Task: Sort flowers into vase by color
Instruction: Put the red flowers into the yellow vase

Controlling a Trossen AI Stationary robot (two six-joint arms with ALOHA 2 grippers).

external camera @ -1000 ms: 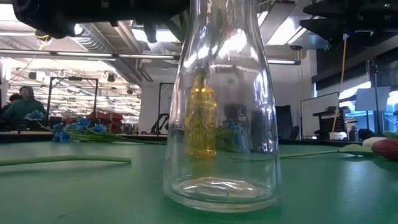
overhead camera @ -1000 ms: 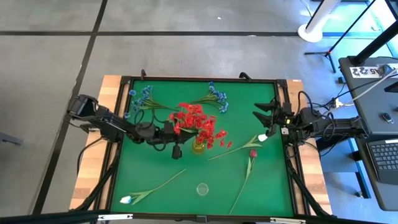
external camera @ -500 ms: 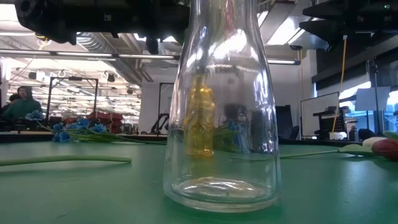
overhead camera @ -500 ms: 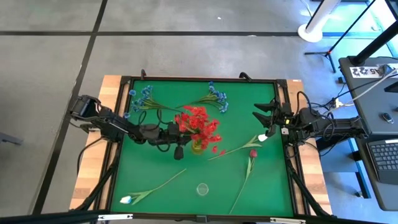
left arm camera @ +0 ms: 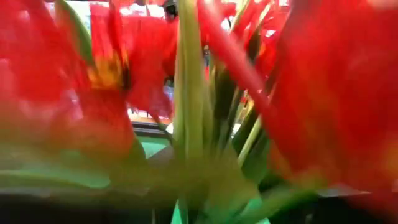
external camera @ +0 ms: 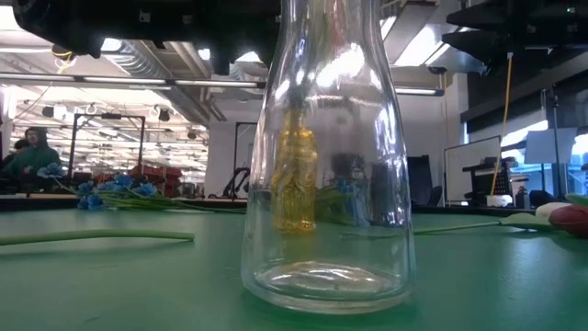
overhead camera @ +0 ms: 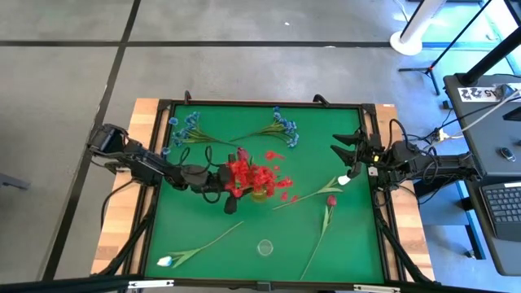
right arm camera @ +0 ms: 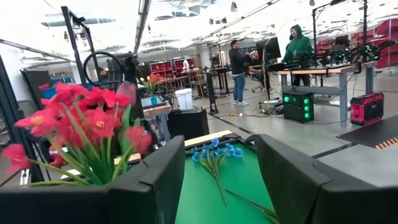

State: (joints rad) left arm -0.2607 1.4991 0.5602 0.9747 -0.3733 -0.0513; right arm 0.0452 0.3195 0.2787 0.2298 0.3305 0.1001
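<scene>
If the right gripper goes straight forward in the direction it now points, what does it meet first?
The right gripper, open and empty at the table's right edge, points across the mat toward the left arm. Probably nothing meets it at once; farther along stand the red flowers in the yellow vase, slightly off its line. Depth is unclear.

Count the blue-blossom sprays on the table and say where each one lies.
2. One blue-blossom spray lies at the mat's far left; the other blue spray lies far of the red bunch, toward the middle. More could be hidden under the red blossoms.
</scene>
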